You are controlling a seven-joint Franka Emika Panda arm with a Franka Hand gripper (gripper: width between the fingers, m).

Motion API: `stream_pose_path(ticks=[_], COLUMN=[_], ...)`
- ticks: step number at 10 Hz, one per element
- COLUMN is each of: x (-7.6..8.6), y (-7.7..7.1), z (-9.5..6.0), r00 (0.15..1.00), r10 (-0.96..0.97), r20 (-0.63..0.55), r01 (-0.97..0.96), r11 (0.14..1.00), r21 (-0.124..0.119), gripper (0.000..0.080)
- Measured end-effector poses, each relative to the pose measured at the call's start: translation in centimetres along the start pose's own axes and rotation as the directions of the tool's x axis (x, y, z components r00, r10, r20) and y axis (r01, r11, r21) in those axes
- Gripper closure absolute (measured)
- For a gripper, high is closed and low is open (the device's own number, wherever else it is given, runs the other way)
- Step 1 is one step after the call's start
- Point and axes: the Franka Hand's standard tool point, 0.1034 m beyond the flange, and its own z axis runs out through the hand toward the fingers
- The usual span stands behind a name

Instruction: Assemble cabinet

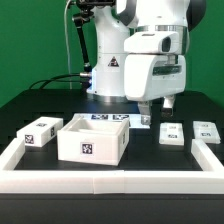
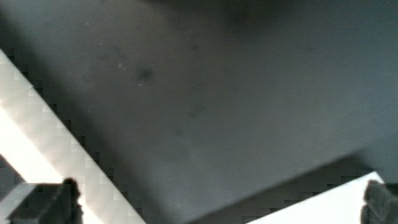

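The arm stoops over the black table (image 1: pixel 40 104), gripper (image 1: pixel 158 110) pointing down near the cabinet's small flat parts. Its jaws stand wide apart; nothing sits between them.

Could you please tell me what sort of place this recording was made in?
Most likely a robotics lab bench, not a home or workshop: a robot arm works over a black table fenced by a low white rim, against a green backdrop, with tagged white cabinet parts laid out.
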Motion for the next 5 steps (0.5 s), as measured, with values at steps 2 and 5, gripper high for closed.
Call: stream_pose_path(ticks=[2, 5], x=[0.00, 0.00], y=[0.00, 0.00], z=[0.00, 0.00], r00=[1.000, 1.000], r10=[0.000, 0.001], r20=[0.000, 0.000], r01=[0.000, -0.001], r11=[1.000, 1.000], r21=[0.000, 0.000], gripper=[0.0002, 0.0002])
